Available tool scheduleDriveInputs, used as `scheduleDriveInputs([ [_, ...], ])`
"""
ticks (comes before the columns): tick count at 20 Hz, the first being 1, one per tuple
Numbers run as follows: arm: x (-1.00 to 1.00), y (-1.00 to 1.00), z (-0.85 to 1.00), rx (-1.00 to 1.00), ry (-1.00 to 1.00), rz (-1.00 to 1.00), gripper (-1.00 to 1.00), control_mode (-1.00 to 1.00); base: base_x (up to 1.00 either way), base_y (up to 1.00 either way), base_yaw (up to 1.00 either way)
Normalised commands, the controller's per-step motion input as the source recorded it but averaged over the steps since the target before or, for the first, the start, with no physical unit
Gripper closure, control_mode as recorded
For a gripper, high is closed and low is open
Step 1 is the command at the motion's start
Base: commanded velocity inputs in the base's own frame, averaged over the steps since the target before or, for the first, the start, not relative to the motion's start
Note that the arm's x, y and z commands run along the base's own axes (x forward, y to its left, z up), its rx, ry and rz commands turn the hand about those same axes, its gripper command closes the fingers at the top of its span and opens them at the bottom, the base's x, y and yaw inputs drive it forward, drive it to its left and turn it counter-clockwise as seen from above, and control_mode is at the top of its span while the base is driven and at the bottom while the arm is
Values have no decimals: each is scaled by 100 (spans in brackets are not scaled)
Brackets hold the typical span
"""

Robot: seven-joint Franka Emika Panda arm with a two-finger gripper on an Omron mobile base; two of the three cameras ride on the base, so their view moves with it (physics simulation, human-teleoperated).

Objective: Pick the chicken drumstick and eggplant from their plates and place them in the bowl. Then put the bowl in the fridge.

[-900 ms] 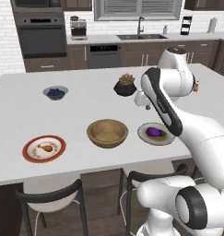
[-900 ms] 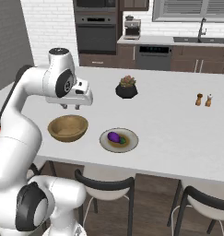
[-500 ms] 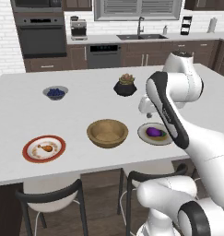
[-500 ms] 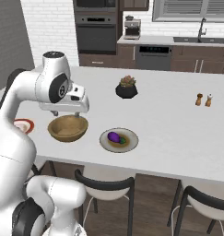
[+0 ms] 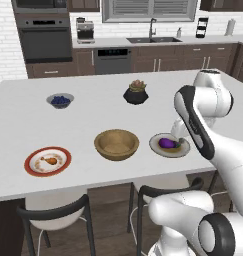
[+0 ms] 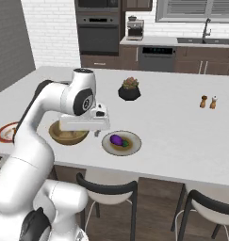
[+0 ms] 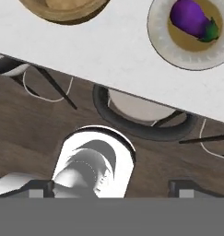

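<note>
Chairs: you have three dark-backed chairs [image 5: 53,220] tucked under the near edge of the counter [image 5: 93,125].
Drumstick: it [image 5: 51,160] lies on the red-rimmed plate [image 5: 30,165] at your near left.
Bowl: it [image 5: 116,144] sits mid-counter between the two plates, with nothing in it.
Eggplant: it [image 5: 167,143] rests on the grey-green plate [image 5: 155,145], just right of the bowl.
Gripper: it [image 6: 97,133] hangs over the floor, short of the counter's near edge; the fingers [image 7: 39,186] stand wide apart and hold nothing.
Arm: the elbow is raised, the hand held level and low.
Obstacles: nothing sits between the gripper and the eggplant.
Farther: berry bowl [image 5: 60,100] left, plant pot [image 5: 136,93] centre, two shakers [image 6: 208,101] right.
Back wall: oven [image 5: 45,37], sink [image 5: 160,39].
</note>
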Motion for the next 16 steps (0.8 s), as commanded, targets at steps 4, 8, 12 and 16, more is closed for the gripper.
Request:
scheduleDriveInputs([
  [4, 43, -52, -49, -1, 10, 27, -100, -100, 0, 0, 0],
  [8, 93, -24, -55, 0, 2, 27, -100, -100, 0, 0, 0],
  [12, 99, -13, -41, 0, 0, 31, -100, -100, 0, 0, 0],
  [16, 82, 0, -39, 0, 2, 25, -100, -100, 0, 0, 0],
])
